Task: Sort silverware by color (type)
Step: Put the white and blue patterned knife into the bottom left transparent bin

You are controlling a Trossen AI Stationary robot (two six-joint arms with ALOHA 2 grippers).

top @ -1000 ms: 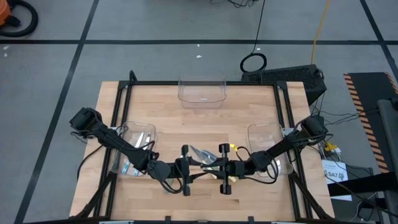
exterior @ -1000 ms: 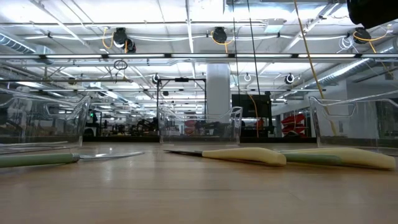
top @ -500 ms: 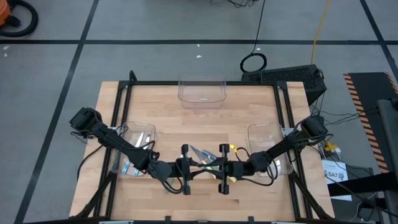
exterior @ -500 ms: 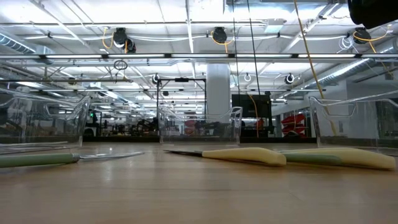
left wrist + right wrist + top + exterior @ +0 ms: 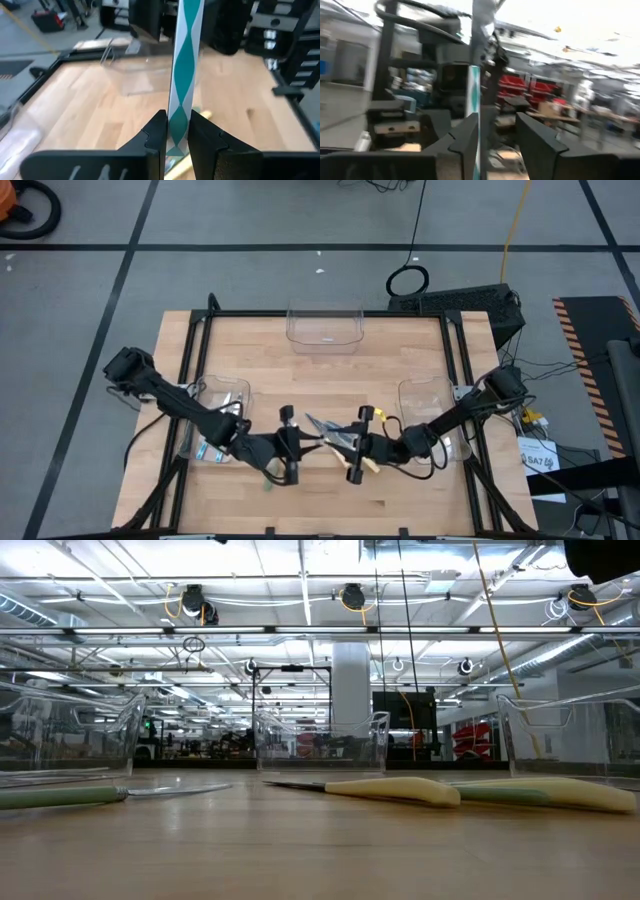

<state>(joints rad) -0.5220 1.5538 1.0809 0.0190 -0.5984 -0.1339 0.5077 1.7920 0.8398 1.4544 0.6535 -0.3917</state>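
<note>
- Left gripper [image 5: 297,446] sits over the table's [image 5: 400,490] near middle, fingers [image 5: 156,132] clenched on a teal-and-white striped strip [image 5: 183,75] standing up between them.
- Silverware [image 5: 335,437] lies piled just beyond its fingertips, between both grippers; more rests in the bin [image 5: 222,402] behind it.
- Right gripper [image 5: 353,448], just beside the pile, stands released, the strip against one finger [image 5: 465,140].

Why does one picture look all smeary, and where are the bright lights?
Right wrist view: smeared, the room streaky, white glare up top. Left wrist view: the striped handle between the left tool looks sharp, background soft. Low view: bright ceiling lights, near table blurry.
</note>
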